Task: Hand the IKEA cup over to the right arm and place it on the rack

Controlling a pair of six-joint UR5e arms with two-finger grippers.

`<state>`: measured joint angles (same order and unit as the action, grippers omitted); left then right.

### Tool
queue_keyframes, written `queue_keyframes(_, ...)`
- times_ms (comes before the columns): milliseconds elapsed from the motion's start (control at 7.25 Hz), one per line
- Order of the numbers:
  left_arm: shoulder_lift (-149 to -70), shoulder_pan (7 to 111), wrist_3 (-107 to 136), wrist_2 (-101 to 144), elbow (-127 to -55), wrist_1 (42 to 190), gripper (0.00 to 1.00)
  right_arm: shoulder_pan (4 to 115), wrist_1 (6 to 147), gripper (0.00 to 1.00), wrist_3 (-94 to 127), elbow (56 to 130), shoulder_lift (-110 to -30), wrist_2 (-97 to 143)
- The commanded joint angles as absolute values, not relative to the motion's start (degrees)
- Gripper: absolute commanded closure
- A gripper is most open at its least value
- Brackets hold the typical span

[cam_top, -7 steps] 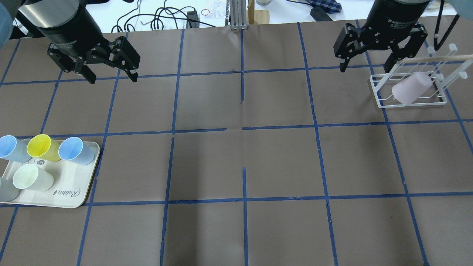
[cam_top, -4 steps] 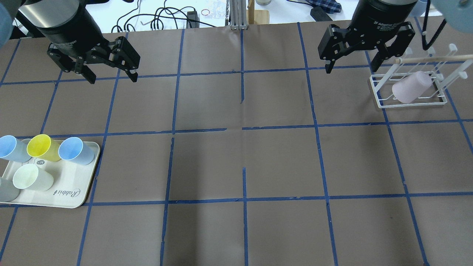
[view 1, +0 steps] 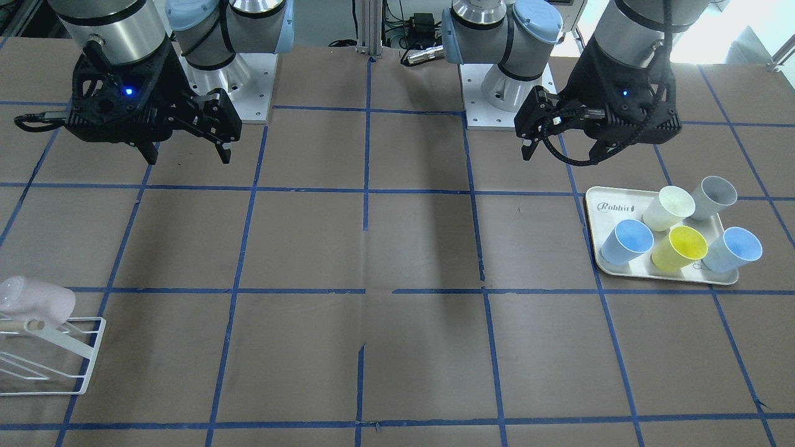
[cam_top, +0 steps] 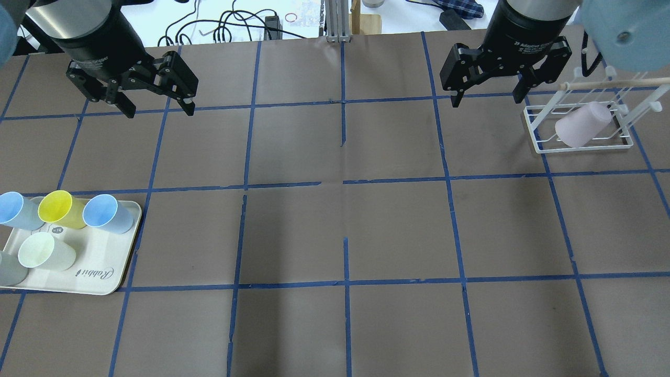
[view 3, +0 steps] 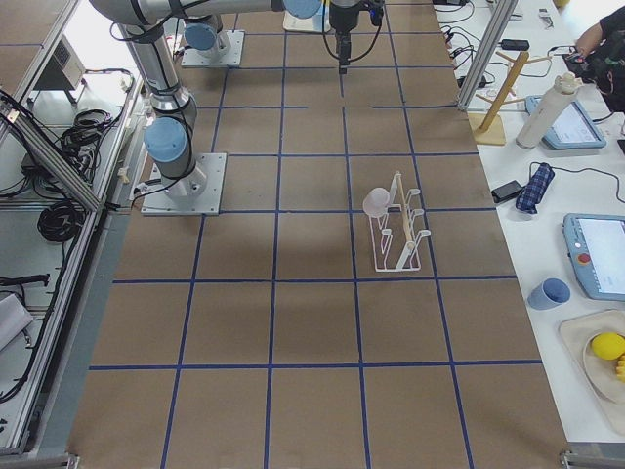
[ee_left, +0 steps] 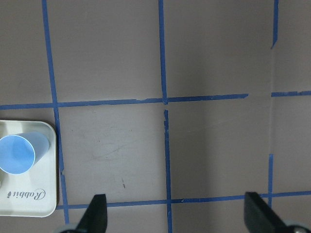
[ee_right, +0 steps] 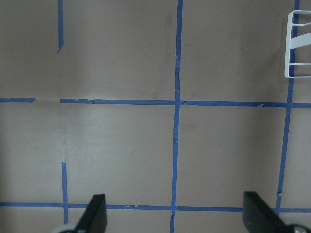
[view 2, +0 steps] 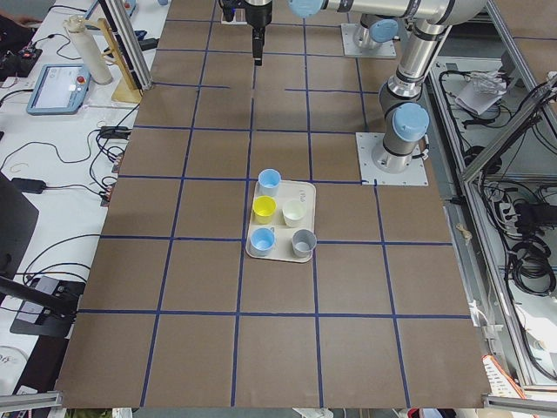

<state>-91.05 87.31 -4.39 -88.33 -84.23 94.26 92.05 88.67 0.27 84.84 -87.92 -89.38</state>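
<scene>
Pink IKEA cup [cam_top: 582, 124] on rack [cam_top: 537, 148], near spread, empty right gripper [cam_top: 487, 101]

The bench [cam_top: 345, 225] is covered in brown paper, with blue tape [cam_top: 346, 283] marking it off into a grid of large squares; some lines are broken or slightly offset near the middle. A cream rectangular tray [cam_top: 99, 275] lies flat at the robot's left end on the near side, straddling a tape line. The white wire rack [cam_top: 581, 148] stands at the right end on the far side, well apart from the tray. The right arm's base plate [view 1: 261, 74] and the left arm's base plate [view 1: 478, 118] sit along the robot's edge.
</scene>
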Motion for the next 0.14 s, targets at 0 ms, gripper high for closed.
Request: queue_keyframes(0, -91.1, 87.4, -4.4, -88.2, -84.3, 94.3, 0.00, 92.1, 88.5, 0.00, 0.3, 84.8, -88.0, -89.4)
